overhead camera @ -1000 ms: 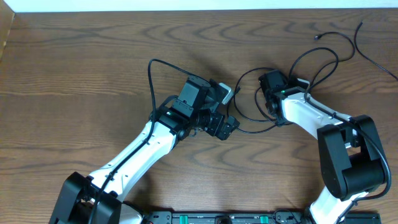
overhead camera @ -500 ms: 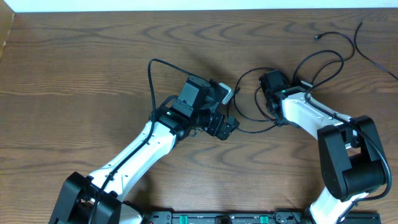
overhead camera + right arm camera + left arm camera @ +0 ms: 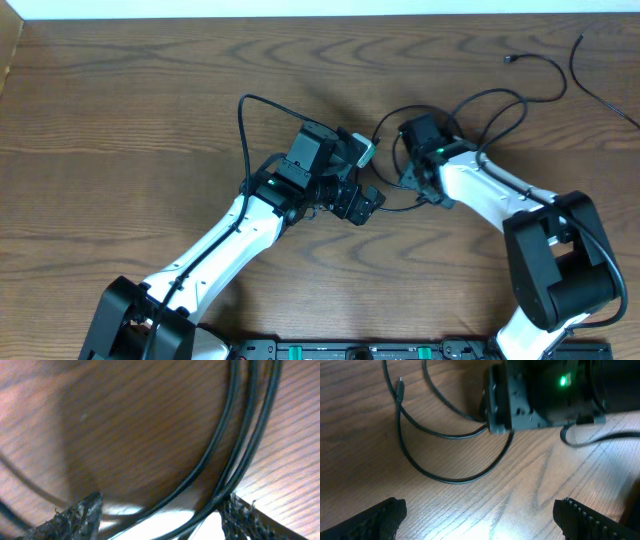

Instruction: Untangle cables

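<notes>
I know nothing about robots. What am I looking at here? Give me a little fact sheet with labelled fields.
Surface: brown wooden table
Objects: thin black cable in loose loops, small plug end lying free
Left end effector: open wide, empty, facing the loops
Right end effector: open, black strands run between its fingers, not pinched
Arms: both reach to the table's middle, close together
Status: loops cross each other, not yet untangled

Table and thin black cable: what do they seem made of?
The table looks like brown wood or wood-look laminate: flowing grain lines, with a light glare suggesting a smooth sealed finish. The black cable seems jacketed in smooth plastic or rubber: it bends in soft loops and looks slightly glossy.
</notes>
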`<action>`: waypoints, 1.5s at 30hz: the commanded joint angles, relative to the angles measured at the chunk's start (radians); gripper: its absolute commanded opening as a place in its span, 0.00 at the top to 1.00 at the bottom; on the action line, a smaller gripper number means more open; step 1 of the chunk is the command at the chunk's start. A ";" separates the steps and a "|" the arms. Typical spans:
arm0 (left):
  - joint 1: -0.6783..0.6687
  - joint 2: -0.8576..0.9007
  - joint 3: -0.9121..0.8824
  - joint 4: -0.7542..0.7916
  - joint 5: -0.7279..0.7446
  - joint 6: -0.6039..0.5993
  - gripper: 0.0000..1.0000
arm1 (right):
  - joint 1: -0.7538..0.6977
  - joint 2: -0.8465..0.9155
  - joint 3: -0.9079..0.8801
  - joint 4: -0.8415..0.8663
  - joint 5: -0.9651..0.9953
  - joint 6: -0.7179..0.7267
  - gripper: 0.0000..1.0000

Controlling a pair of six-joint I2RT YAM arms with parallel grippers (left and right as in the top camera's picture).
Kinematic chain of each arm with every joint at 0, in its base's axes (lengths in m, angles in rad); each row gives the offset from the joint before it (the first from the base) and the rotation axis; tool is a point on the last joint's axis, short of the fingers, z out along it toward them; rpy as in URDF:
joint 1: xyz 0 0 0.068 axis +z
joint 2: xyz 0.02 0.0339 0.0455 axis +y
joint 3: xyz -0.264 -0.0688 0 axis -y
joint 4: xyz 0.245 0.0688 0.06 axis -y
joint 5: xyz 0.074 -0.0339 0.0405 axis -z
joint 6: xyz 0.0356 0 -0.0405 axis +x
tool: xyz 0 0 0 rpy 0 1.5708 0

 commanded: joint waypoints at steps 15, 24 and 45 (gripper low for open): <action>0.002 0.003 0.003 -0.002 -0.006 0.017 0.01 | 0.077 0.175 -0.259 0.112 -0.115 0.088 0.79; 0.002 0.003 0.003 -0.009 -0.006 0.017 0.01 | 0.075 0.174 -0.292 0.181 0.014 0.086 0.99; 0.003 -0.101 0.004 0.048 -0.242 0.027 0.02 | -0.288 -0.455 0.185 -0.210 -0.087 -0.639 0.99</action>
